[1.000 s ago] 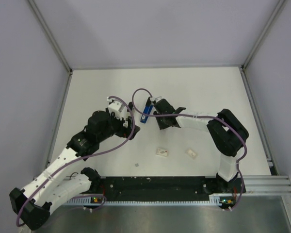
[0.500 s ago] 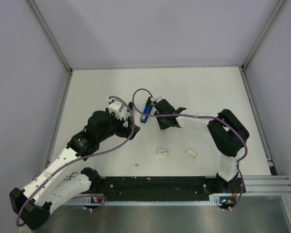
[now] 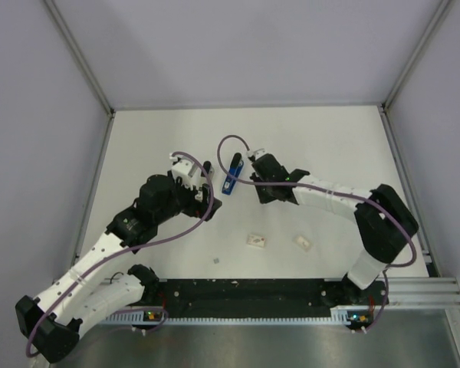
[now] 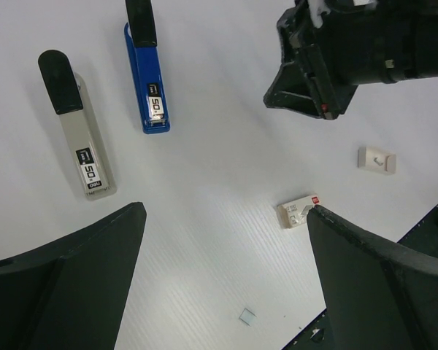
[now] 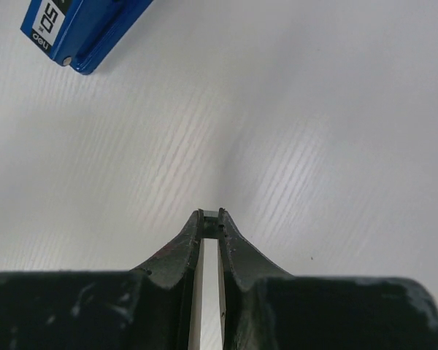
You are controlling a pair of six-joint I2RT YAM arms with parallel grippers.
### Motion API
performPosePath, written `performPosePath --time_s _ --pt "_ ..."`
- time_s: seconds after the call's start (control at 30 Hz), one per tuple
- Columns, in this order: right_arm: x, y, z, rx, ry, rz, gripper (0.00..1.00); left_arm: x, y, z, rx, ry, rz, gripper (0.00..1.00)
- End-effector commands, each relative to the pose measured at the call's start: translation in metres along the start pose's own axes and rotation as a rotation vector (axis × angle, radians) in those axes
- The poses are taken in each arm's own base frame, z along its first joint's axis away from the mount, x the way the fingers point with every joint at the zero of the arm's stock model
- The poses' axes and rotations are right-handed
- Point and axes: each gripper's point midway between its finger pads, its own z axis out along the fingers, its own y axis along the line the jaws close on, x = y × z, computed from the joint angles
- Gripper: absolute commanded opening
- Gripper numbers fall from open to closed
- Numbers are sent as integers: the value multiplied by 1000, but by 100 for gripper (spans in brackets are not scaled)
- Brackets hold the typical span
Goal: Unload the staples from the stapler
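Lying flat on the bench (image 3: 330, 138), the stapler (image 3: 231, 175) sits mid-bench between the two arms, held by neither. The right end effector (image 3: 264, 196) is just beside its labelled end, not touching. In the right wrist view that blue end is at top left, ahead of the tips. The right end effector is closed to a thin slit. A small grey bit (image 5: 212, 213) shows at the tips, too small to identify. The left end effector (image 4: 225, 211) is spread wide and holds nothing, with the stapler lying beyond its fingers.

Counts:
- One blue stapler.
- One grey stapler (image 4: 80, 138), beside the blue one and roughly parallel to it, apart, with the dark ends pointing the same way.
- Two small white pieces (image 4: 298, 212), nearer the arm bases.
- One tiny square chip (image 4: 247, 316).

The right arm comes from the near right, elbow out to the right, forearm running left to the stapler. The left arm stretches diagonally from the near-left corner toward the centre, its camera looking down at the bench.
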Motion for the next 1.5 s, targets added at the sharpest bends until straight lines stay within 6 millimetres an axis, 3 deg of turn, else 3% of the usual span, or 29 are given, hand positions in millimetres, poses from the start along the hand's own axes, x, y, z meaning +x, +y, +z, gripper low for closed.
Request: performPosePath --time_s 0.0,0.13,0.27,0.47,0.63,1.0,1.47 --pt "-18 -6 -46 7 -93 21 8 -16 -8 -3 33 -50 18 98" --pt "-3 -16 -76 6 -111 61 9 -18 -12 -6 53 -59 19 98" --pt "24 -27 -100 8 -113 129 9 -20 -15 -10 67 -74 19 98" --pt "83 -39 -115 5 -57 259 10 -20 -20 -13 93 -78 16 99" --pt "112 -45 -126 4 -35 335 10 -21 -23 -13 110 -78 12 98" --pt "143 -49 -121 25 28 386 11 -17 -24 -13 118 -68 9 98" --pt "150 -54 -102 88 56 417 13 -17 -22 -11 110 -67 8 98"
